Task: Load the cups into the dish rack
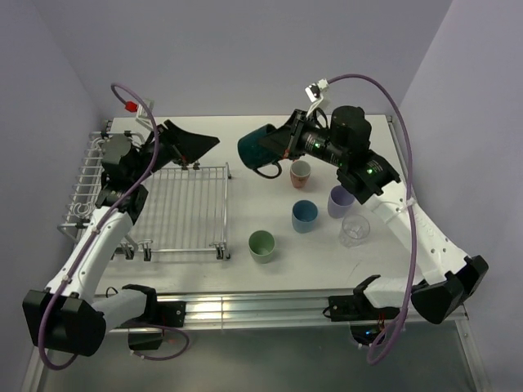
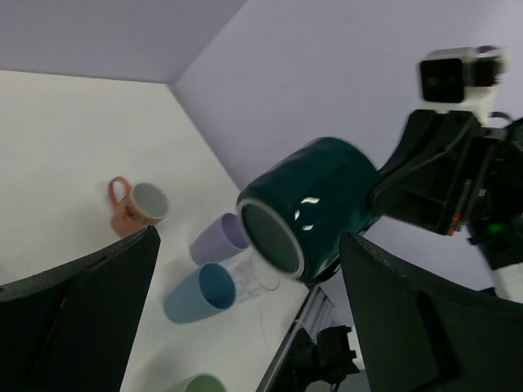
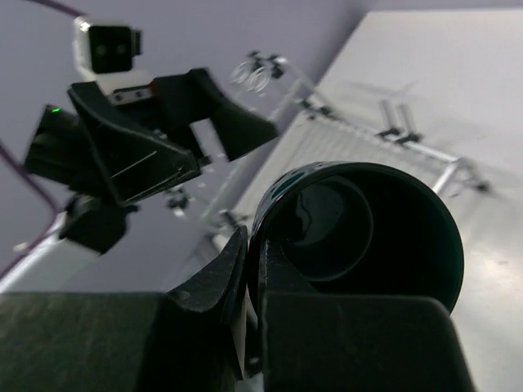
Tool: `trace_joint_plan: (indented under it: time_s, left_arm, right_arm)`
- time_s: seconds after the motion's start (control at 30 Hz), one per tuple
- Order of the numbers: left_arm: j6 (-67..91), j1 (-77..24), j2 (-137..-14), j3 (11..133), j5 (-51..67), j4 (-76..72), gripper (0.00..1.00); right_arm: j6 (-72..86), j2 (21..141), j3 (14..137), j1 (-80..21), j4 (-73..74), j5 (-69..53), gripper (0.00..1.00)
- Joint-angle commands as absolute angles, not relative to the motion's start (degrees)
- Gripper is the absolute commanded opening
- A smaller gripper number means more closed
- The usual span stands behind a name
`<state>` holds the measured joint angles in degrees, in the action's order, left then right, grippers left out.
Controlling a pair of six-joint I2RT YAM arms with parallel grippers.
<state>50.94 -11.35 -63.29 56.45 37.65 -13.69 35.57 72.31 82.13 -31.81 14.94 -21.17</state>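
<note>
White surface [image 1: 245, 214], lavender walls [image 1: 245, 57]: the right hand [image 1: 283, 145] pinched the rim of the dark green mug [image 1: 260, 149], one finger inside and one outside. It held the mug off the surface, tipped on its side with the mouth facing right. The mug hung just right of the far corner of the rack [image 1: 184, 204], which sat at the left of the surface. Above the rack's far edge the left hand [image 1: 206, 153] was spread wide and empty, facing the mug. Five cups stood right of the rack. The salmon cup [image 1: 301, 173] was nearest the mug, and the lavender cup [image 1: 341, 201] and blue cup [image 1: 304, 216] stood side by side. The clear cup [image 1: 354, 229] was just beside the lavender one, and the pale green cup [image 1: 261, 245] was closest to the rack's near corner.
</note>
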Motion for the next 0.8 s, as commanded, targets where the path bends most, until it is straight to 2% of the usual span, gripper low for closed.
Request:
trace_joint_plan:
  time_s: [0.0, 0.23, 0.63, 0.77]
  left_arm:
    - [57.0, -12.9, -65.1, 55.9, 44.6, -31.1, 0.99]
    - [54.8, -17.4, -68.6, 57.6, 43.4, -30.4, 0.99]
    - [52.6, -20.2, -68.8, 55.5, 43.9, -33.0, 0.99]
    - [51.7, -21.7, -69.3, 55.1, 44.1, -32.6, 0.99]
  right_arm:
    - [47.6, 70.3, 77.9, -29.6, -2.6, -34.4, 0.0]
    - [60.9, 69.5, 68.3, -27.2, -22.2, -39.5, 0.0]
    - [75.8, 71.2, 61.5, -23.6, -41.7, -43.4, 0.0]
    - [77.6, 71.5, 60.8, -23.4, -43.8, -43.2, 0.0]
